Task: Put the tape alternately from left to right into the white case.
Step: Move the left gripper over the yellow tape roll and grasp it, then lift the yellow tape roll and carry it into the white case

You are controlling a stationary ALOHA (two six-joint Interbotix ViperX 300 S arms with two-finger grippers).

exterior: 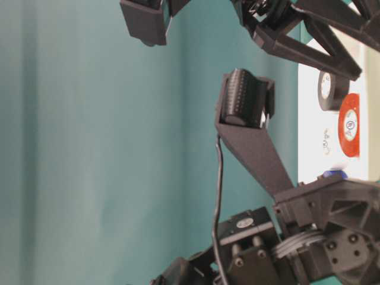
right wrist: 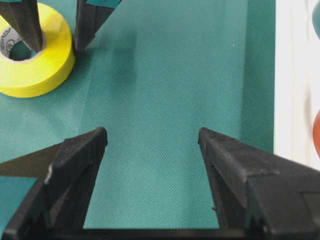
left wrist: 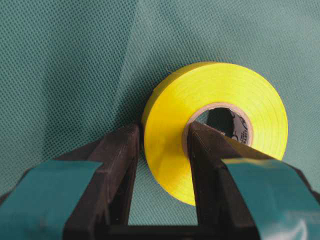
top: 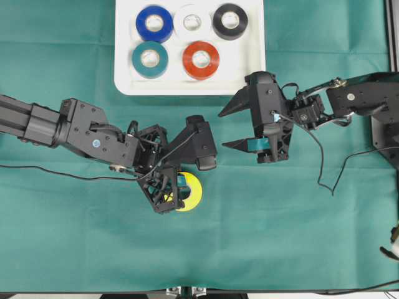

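Taking the white case [top: 249, 68] at the top of the green cloth [top: 75, 243] as landmark: the left gripper [top: 176, 190] sits well below it, its jaws clamped on the wall of the yellow roll [top: 190, 192], one finger [left wrist: 212, 160] inside the pale core and the other against the outer face. Inside the case lie the blue roll [top: 154, 23], teal roll [top: 149, 59], white roll [top: 192, 22], red roll [top: 201, 60] and black roll [top: 230, 21]. Just below the case's right corner, the right gripper [top: 227, 129] hangs with jaws spread wide, holding nothing.
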